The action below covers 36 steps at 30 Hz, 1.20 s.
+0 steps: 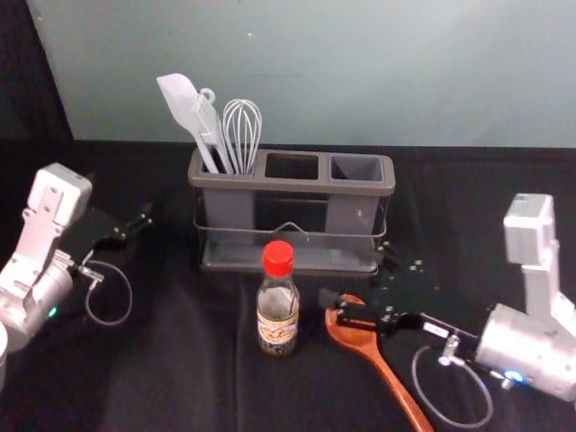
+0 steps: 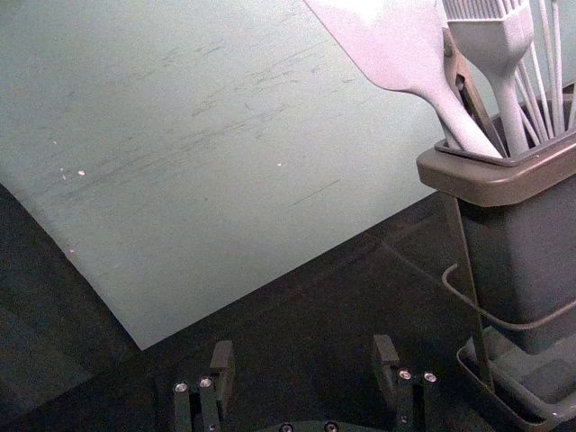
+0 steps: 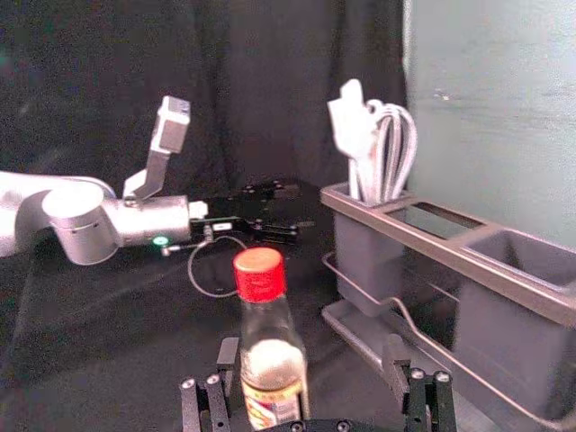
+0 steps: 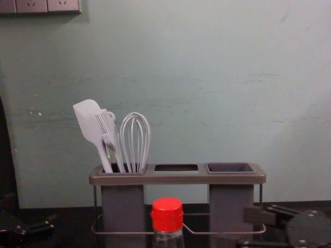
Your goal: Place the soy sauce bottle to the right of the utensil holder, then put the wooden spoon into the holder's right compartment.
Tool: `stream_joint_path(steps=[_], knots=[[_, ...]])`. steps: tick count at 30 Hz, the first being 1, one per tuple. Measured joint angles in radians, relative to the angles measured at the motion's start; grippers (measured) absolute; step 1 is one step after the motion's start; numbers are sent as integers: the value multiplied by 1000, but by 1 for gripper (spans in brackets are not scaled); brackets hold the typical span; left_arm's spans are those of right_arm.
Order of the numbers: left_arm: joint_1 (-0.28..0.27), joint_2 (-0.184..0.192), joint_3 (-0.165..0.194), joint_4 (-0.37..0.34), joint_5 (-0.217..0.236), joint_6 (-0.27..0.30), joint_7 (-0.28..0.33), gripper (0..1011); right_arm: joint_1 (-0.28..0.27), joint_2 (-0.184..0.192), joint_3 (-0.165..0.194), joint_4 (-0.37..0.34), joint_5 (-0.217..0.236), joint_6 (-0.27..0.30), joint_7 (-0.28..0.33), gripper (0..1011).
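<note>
Soy sauce bottle (image 1: pixel 278 310) is standing upright in front of the utensil holder (image 1: pixel 292 184), around its middle, and its bottom is cut off in both the chest view and the right wrist view. Wooden spoon (image 1: pixel 391 376) lies on the black cloth (image 1: pixel 189 387) just right of the bottle, but the end of its handle runs out of the head view and the right gripper (image 1: pixel 356 273) covers part of its bowl. That gripper's jaws are spread wide with nothing in them, pointing at the bottle without touching it. It also gets in the way of the holder's lower right corner, and in the chest view it's a dark smudge partly blocking the right compartment (image 4: pixel 230 199). Left gripper (image 1: pixel 133 229) is parked left of the holder, jaws apart and empty. Spatula (image 1: pixel 183 103), brush (image 4: pixel 107 126) and whisk (image 1: pixel 242 126) crowd the left compartment, bottoms hidden inside.
</note>
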Motion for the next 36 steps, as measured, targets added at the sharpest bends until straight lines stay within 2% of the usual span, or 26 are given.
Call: stream_joint_path(steps=[11,16,29,36], knots=[[0,0,0,0,0,0,0,1005,37,-24,-53,-20,-49,24,12,1004],[0,0,0,0,0,0,0,1005,46,-33,-61,-21,-52,31,14,1004],[0,0,0,0,0,0,0,1005,116,-101,-100,39,-57,46,12,1004],[0,0,0,0,0,0,0,1005,134,-118,-115,55,-62,49,11,1004]])
